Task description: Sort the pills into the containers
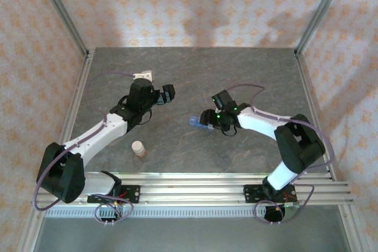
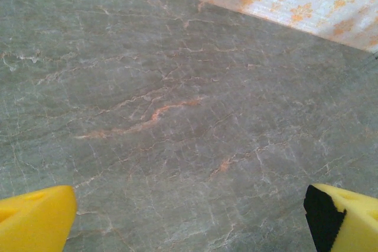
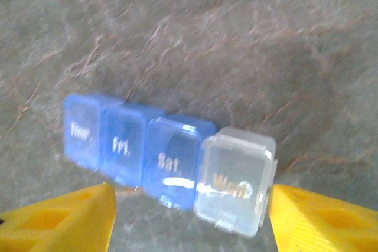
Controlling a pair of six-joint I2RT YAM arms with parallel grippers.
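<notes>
Standing nearest the arm bases: a small orange-brown bottle with white cap [image 1: 139, 148], upright, left of and well apart from the translucent blue-and-clear plastic pill box strip [image 3: 171, 157].

Next outward, on the grey marbled table [image 1: 248, 69]: the strip itself, lying just ahead of the right gripper [image 3: 192, 205]. Yellow fingers [image 3: 65, 219] spread apart, clamped on nothing. Long axis of the strip set across the gap, finger to finger, nearly filling it. Contact with either pad not confirmable. Judged to need an end-to-end closure, or a wrist turn to take the short sides.

Farther out, left of the strip: left gripper [image 1: 165, 94], likewise spread and empty above bare table, well apart from the strip. Hence right arm nearer.

Read from the right wrist view: four lidded compartments, three blue and one clear, blurred lettering roughly Thu, Fri, Sat, Wed. Reduced in the top view to a blue fleck at the gripper tip.
</notes>
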